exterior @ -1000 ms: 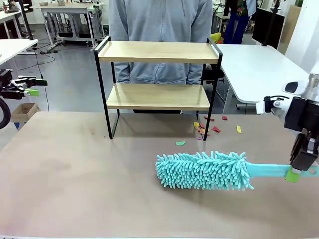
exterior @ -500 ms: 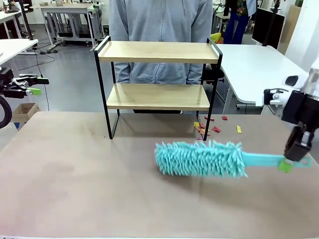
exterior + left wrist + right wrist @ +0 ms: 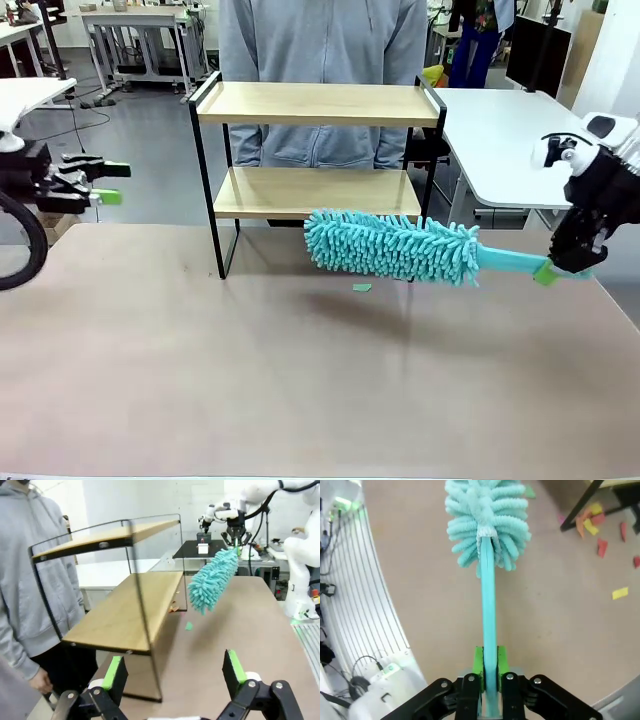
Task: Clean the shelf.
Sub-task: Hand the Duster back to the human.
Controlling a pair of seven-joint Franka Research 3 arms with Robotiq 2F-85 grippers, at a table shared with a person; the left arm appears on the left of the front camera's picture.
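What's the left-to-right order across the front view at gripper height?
Left gripper, open → shelf → duster head, overlapping the shelf's right end → right gripper, shut on the handle.

So the right pincer [image 3: 556, 268] is clamped on the handle of a teal fluffy duster [image 3: 392, 247], holding it up off the bench [image 3: 200, 380], with the fluffy head right in front of the shelf [image 3: 318, 160]'s lower board. The left pincer [image 3: 108, 184] hangs wide open off at the left edge. A person in a grey hoodie [image 3: 322, 60] stands behind the shelf, and there's a green paper scrap [image 3: 362, 288] on the bench under the duster.
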